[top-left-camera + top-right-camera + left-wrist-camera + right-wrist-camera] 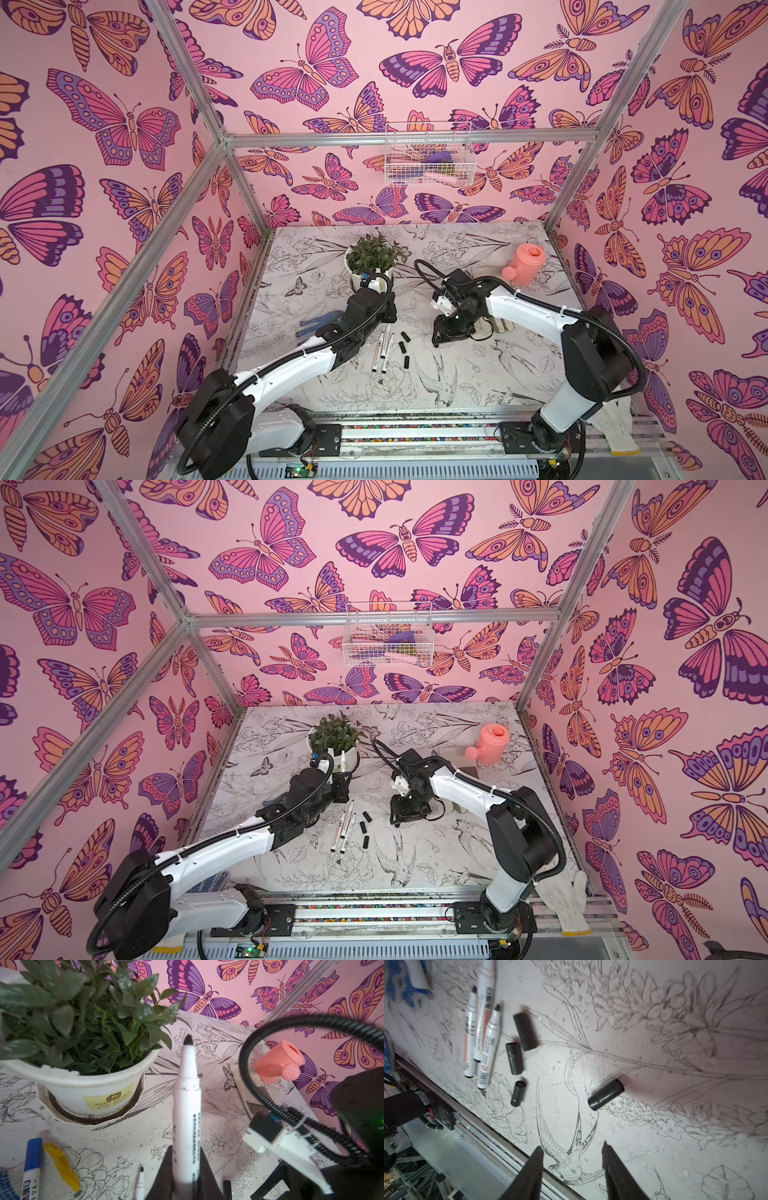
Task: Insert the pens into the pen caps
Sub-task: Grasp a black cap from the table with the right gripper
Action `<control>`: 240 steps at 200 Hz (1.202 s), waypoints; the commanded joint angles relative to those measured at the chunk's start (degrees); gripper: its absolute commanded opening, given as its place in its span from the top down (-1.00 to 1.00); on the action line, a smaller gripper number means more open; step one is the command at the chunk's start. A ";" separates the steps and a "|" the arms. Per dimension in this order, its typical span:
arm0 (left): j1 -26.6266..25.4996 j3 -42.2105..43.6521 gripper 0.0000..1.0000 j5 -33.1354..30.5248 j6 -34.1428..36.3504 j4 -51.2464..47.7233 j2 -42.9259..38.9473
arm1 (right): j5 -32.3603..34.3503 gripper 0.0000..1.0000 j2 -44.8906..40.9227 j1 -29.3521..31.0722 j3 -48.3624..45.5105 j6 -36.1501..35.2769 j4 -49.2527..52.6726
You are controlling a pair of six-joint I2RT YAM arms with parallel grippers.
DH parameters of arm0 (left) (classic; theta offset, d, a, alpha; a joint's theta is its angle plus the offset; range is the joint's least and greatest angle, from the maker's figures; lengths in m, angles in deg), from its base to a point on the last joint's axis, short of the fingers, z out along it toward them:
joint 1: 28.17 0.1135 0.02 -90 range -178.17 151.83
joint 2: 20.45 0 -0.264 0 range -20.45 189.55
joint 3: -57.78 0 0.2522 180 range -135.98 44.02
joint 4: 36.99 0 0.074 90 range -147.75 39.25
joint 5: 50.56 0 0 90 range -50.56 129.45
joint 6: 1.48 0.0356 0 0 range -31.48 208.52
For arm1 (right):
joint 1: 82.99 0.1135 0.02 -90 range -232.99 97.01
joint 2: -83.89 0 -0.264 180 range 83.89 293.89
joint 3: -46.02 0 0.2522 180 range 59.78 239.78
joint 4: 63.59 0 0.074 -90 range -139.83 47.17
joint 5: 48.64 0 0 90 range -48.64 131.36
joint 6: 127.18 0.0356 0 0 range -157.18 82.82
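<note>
The left fingers [164,1169] are clamped on the rear half of a pen [187,1088], lifted off the surface [654,1064] near the plant pot [87,1088]. The long front end and dark tip stick out well clear of the grip, which seems meant to leave room for a cap to slide on. The right fingers [529,1174] stand apart and empty, hovering low over the surface with a lone black cap [606,1094] lying on its side ahead of them. It sits well apart from the rest, so it looks the easiest one to pick up. Three pens [486,1012] lie bunched together with their tips bare, and three caps [514,1061] rest just beside them, all waiting their turn. The likely next step is the right fingers closing on the lone cap.
</note>
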State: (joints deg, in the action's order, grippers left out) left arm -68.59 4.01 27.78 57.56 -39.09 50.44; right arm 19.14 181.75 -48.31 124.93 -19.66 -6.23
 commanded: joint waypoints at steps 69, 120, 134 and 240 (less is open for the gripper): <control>0.35 2.83 1.00 -3.32 -0.82 -2.34 -4.78 | 5.68 0.04 9.80 0.95 5.90 -1.26 2.68; 0.34 2.68 1.00 -3.81 -0.26 -3.05 -5.33 | 6.69 0.08 13.72 2.96 10.81 -2.11 3.59; 0.29 2.57 1.00 -3.76 0.32 -3.13 -5.33 | 8.67 0.12 14.36 4.04 11.14 -2.57 4.19; 0.30 1.73 1.00 0.42 3.59 -3.03 -4.56 | 24.35 0.80 17.11 9.08 12.18 -3.63 3.58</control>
State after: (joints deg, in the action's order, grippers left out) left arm -68.57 6.13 25.34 58.32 -41.98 46.03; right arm 39.95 197.36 -39.39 137.54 -21.98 -1.29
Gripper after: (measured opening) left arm 0.158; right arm 0.144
